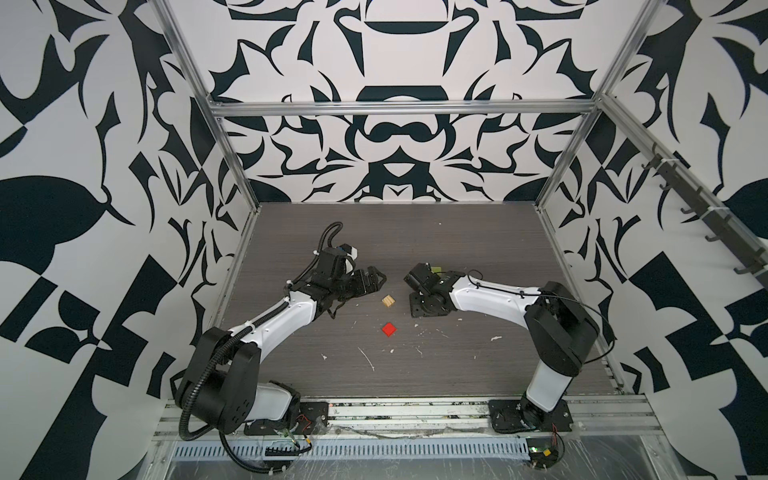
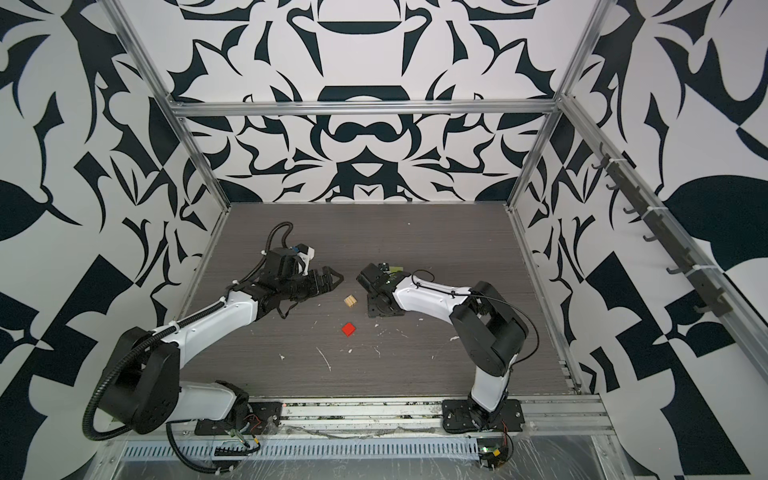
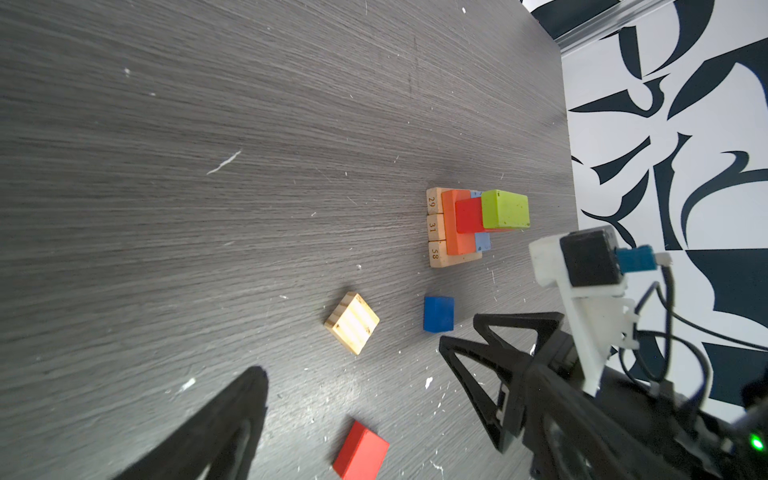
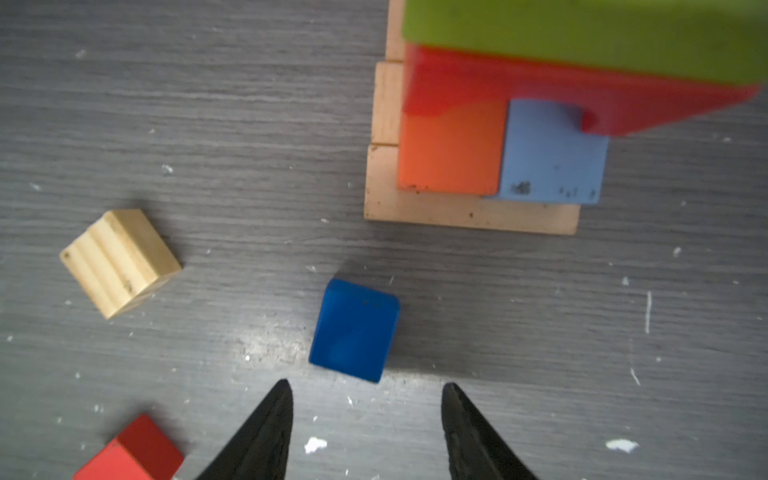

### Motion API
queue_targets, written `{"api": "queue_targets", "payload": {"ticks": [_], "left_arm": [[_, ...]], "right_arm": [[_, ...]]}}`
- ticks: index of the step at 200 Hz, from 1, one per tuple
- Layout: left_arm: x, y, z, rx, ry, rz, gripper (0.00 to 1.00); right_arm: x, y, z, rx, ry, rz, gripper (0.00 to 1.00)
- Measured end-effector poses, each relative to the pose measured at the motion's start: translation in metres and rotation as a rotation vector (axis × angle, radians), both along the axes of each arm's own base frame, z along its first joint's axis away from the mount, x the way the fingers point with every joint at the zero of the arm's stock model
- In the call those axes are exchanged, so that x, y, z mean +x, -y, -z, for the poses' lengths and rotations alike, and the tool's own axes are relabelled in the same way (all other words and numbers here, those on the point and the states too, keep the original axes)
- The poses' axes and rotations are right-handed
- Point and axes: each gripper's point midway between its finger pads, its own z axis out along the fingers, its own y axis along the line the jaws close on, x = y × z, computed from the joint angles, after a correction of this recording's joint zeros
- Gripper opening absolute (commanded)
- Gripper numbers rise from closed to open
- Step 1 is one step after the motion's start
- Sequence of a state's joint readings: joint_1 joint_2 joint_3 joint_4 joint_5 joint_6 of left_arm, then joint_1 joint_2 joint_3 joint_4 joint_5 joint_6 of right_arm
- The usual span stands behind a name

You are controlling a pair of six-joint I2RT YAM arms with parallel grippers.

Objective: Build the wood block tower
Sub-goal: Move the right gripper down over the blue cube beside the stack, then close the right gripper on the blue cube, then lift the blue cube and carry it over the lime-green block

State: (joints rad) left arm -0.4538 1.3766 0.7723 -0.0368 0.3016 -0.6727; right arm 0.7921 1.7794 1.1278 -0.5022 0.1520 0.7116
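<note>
The wood block tower (image 3: 478,224) stands as a stepped pile: tan oblongs at the base, then orange, light blue and red, with a lime green block (image 4: 582,37) on top. A dark blue cube (image 4: 354,329) lies just ahead of my right gripper (image 4: 365,390), which is open, points down and holds nothing. In both top views the right wrist (image 1: 422,282) hides that cube and most of the tower. A loose tan block (image 1: 388,301) and a red block (image 1: 389,329) lie between the arms. My left gripper (image 1: 376,279) stands open and empty, left of the tan block.
The dark wood-grain table (image 1: 374,232) carries white specks and scratches. Metal frame posts and patterned walls close it in at the back and on both sides. A rail (image 1: 407,409) with both arm bases runs along the front edge.
</note>
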Motion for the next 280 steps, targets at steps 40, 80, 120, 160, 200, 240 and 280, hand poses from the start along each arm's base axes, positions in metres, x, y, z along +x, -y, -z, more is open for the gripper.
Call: {"api": "queue_targets", "payload": {"ticks": [40,80,120,160,200,240,280], "left_arm": [[-0.001,0.0,0.001,0.004,-0.005,0.002,1.0],[-0.002,-0.001,0.002,0.011,-0.006,0.007,1.0],[-0.003,-0.001,0.003,0.013,-0.008,0.007,0.99],[-0.003,-0.002,0.003,0.015,-0.008,0.006,1.0],[-0.003,-0.002,0.003,0.015,-0.007,0.005,0.99],[-0.002,-0.002,0.003,0.017,-0.006,0.003,0.99],[-0.002,-0.002,0.003,0.016,-0.006,0.003,1.0]], "right_arm": [[0.008,-0.007,0.008,-0.003,0.001,0.006,0.54],[0.009,-0.008,0.019,-0.02,-0.012,0.007,0.52],[0.014,-0.012,0.017,-0.013,-0.001,0.006,0.46],[0.016,-0.013,0.019,-0.018,-0.001,0.002,0.37],[0.022,-0.014,0.019,-0.032,0.014,0.002,0.29],[0.022,-0.011,0.019,-0.049,0.016,0.004,0.19],[0.021,-0.011,0.008,-0.048,0.02,-0.005,0.17]]}}
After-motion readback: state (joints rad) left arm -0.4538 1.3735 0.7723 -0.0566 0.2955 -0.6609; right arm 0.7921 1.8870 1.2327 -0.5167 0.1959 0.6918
